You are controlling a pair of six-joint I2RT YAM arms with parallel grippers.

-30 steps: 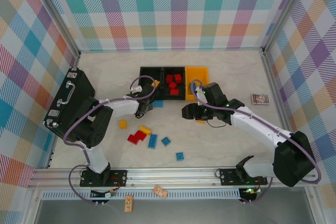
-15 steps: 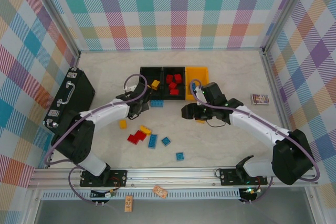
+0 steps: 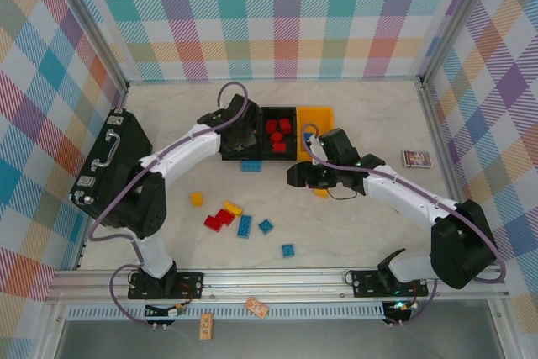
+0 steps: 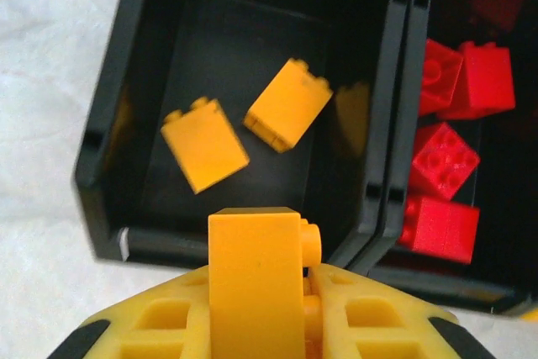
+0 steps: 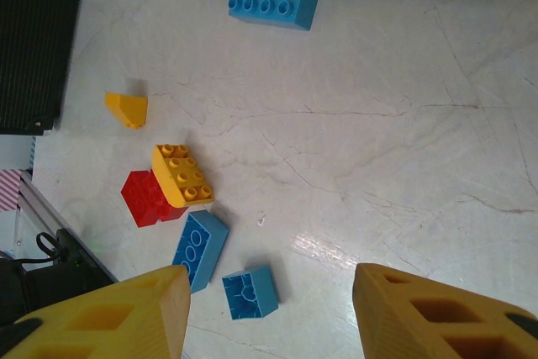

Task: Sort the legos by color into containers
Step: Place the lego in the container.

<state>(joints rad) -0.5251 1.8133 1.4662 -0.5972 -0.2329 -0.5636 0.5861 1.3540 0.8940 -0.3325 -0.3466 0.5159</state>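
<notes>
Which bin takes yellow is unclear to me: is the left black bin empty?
Not empty: two yellow bricks lie on the left bin's floor, and the left gripper holds a third brick at its near rim.

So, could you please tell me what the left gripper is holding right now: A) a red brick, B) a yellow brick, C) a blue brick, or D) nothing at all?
B: the left wrist view shows a yellow brick clamped in the left gripper, near the rim of the left black bin.
</notes>
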